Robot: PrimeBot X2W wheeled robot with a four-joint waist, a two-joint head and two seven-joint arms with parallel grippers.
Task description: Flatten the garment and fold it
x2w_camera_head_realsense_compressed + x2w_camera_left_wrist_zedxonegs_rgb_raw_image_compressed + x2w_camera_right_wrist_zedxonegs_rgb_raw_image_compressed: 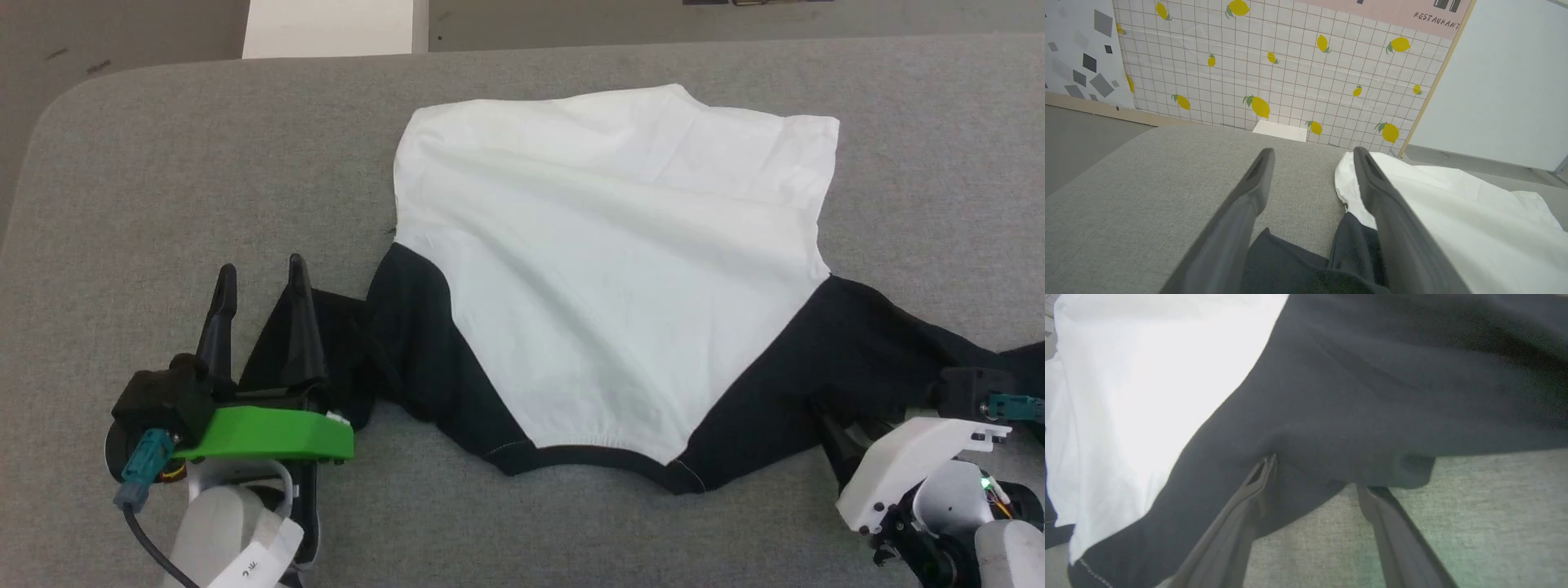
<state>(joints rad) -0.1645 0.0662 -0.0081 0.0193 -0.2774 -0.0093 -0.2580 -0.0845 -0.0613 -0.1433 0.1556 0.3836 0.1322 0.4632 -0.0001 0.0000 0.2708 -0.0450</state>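
**Lower left of the head view:** left gripper [261, 273], fingers [300, 318] spread wide. The end of a black sleeve lies between and beneath them, unclamped, on the grey table [163, 163].

**Lower right:** right gripper [1316, 477], fingers also wide apart. Their tips sit at the edge of the other black sleeve, one tip touching the cloth, and nothing is pinched.

**Centre:** the garment [604, 269] lies spread on the table. Its black neckline is nearest, and the mildly creased white panel reaches toward the top of the frame.
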